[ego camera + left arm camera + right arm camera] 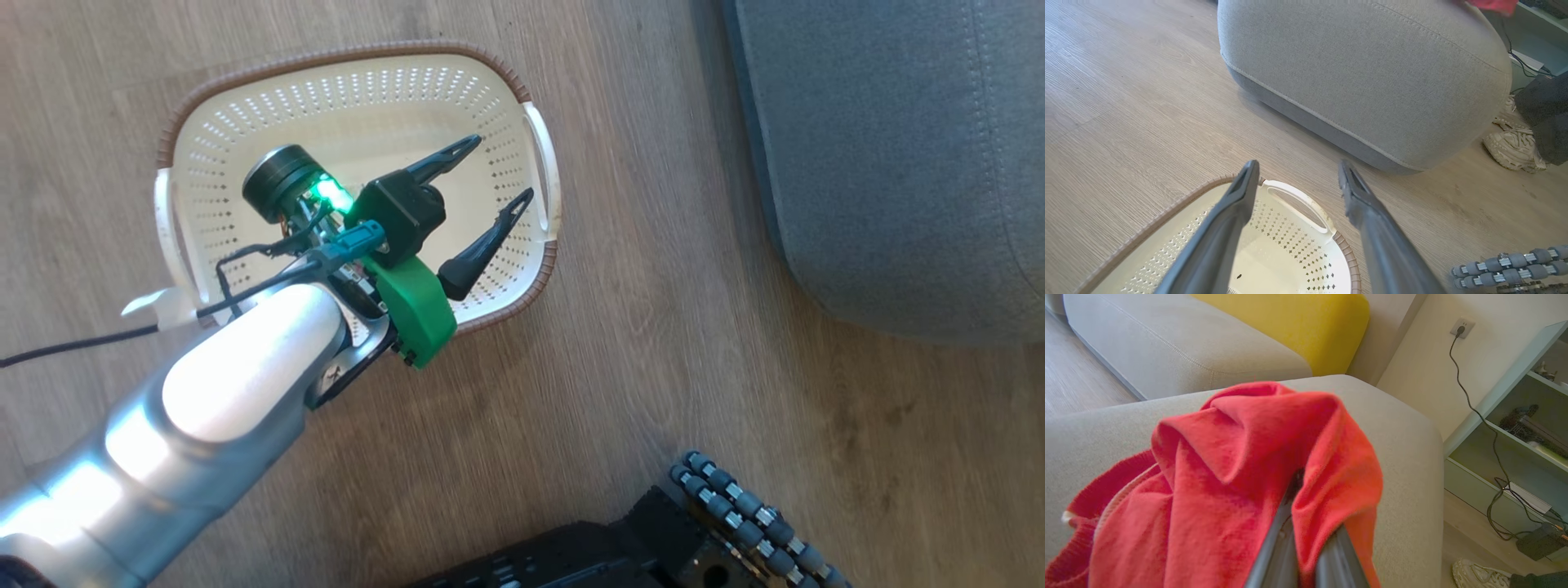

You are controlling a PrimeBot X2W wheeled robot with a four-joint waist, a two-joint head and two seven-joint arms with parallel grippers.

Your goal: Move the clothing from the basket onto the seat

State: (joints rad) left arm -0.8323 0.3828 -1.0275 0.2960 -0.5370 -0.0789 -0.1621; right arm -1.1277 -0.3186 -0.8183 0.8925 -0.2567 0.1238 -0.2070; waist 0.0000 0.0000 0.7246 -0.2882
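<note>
The right gripper is closed on the clothing: its two dark fingers are drawn together and their tips are buried in a bunched fold of red fabric. The cloth is draped over and to either side of the fingers, with a ribbed hem hanging at the lower left. It is judged to be light, limp and non-slippery. A pinch through a thick gathered fold would serve best, since a single edge could be pulled free. Just beyond and beneath the hand lies the seat. Whether the fabric rests on the seat cannot be told.

The left gripper is held with its fingers spread wide and nothing between them. Directly under them the basket is seen, its perforated floor and walls bare where visible. Ahead of the fingertips, across a strip of wooden floor, the seat's rounded corner is found.
</note>
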